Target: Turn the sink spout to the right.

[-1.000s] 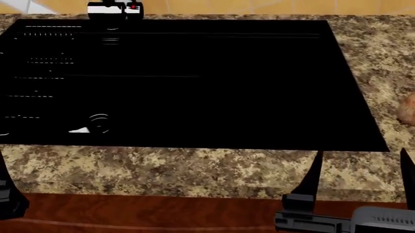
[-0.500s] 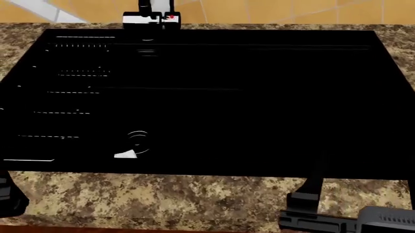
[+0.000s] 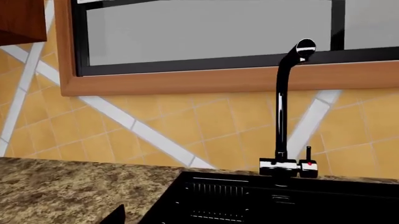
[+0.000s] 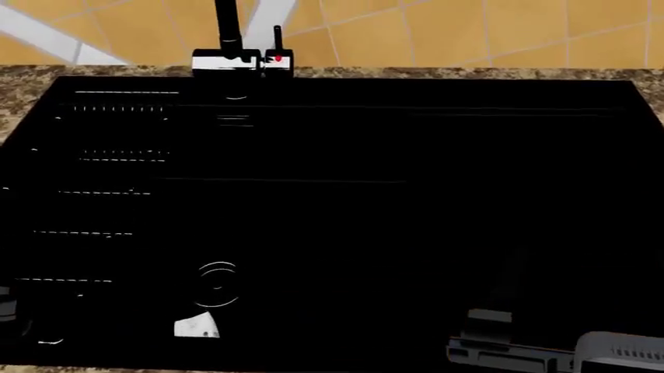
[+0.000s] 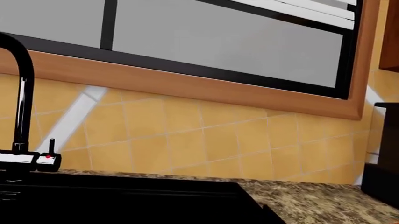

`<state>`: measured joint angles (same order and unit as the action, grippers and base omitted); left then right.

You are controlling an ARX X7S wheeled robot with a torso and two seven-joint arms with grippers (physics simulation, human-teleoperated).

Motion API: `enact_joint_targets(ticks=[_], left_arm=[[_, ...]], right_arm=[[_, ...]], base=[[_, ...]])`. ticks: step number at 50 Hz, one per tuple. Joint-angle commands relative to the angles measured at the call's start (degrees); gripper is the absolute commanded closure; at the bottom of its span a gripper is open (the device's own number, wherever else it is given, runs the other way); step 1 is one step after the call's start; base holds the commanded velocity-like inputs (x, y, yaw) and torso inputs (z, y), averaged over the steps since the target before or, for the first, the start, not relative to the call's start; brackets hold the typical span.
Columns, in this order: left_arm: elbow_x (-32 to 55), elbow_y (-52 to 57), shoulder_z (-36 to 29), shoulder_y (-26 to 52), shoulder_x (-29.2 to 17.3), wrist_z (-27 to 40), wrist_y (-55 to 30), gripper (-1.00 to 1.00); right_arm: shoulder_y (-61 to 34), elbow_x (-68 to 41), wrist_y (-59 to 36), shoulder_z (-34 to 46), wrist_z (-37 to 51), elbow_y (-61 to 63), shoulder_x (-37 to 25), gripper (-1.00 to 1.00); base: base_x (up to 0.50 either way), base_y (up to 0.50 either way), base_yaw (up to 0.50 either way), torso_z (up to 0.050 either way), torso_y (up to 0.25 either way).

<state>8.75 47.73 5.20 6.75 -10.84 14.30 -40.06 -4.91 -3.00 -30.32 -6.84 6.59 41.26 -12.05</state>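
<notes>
Sink spout point(image 3: 281, 107) rising tall, thin, black from chrome base point(image 4: 225, 61), sink point(image 4: 343, 210) lying open beneath, right tool point(image 4: 508, 311) hovering at near edge, both tools' state indiscernible

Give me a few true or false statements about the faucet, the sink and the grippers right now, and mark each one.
1. The sink spout stands upright on a chrome base. True.
2. A gripper is clamped on the spout. False: nothing touches it in any view.
3. The short lever with the red dot stands beside the spout on the same base. True.
4. The sink is white. False: it is glossy black.
5. In the head view the right gripper hangs over the basin's near right part, far from the spout. True.
</notes>
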Motion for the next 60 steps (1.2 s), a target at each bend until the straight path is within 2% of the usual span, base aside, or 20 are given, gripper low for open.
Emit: enact_joint_targets(ticks=[1, 34, 60], left_arm=[[0.3, -0.3, -0.12, -0.83, -0.17, -0.5, 2.26, -1.0], [1.03, -0.98, -1.67, -1.01, -1.28, 1.17, 2.94, -1.0], [1.79, -0.82, -2.45, -0.82, -2.14, 2.37, 2.58, -1.0]], right_arm=[[0.5, 0.01, 0.63, 0.83, 0.26, -0.08, -0.41, -1.0], [0.86, -1.65, 1.03, 0.93, 1.64, -0.47, -1.37, -1.0], [1.08, -2.65, 1.4, 1.32, 2.17, -0.56, -2.47, -1.0]], base=[[0.24, 0.21, 0.0, 0.0, 0.0], [0.21, 0.23, 0.0, 0.0, 0.0], [0.14, 0.08, 0.0, 0.0, 0.0]])
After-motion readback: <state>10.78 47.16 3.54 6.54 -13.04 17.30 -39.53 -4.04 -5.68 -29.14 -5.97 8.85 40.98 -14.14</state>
